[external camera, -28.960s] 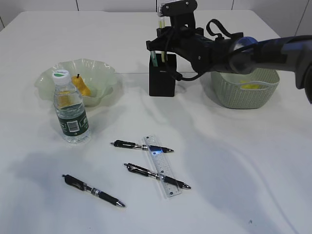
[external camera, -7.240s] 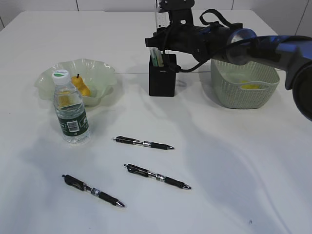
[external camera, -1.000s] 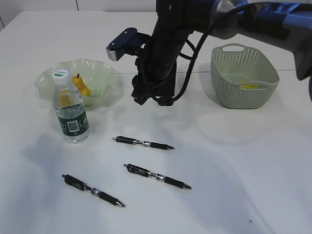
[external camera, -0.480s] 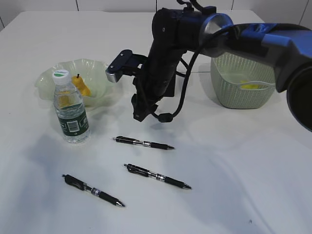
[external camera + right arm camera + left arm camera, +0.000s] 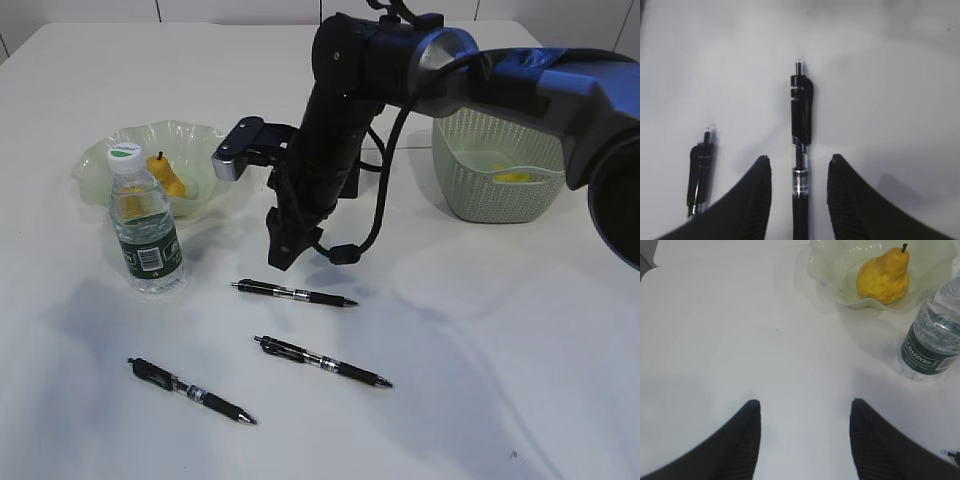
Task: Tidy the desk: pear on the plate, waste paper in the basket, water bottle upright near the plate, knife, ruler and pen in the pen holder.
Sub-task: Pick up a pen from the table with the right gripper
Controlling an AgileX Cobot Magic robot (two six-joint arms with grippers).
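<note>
Above the nearest pen (image 5: 801, 150), the right gripper (image 5: 799, 200) hangs with jaws apart and empty, straddling the barrel; descend squarely, then close mid-barrel. Only the exterior view shows the third pen (image 5: 191, 391) whole; only the left wrist view shows the left gripper (image 5: 805, 435), open and idle.

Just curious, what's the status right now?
Right claw open, straddling top pen, not gripping. Left claw open, empty. Three pens loose. Nothing blocking.

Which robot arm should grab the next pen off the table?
Probably the right. Its open right gripper hangs straddling the nearest pen. The left gripper hangs open over bare desk beside the plate, with no pen between its fingers.
</note>
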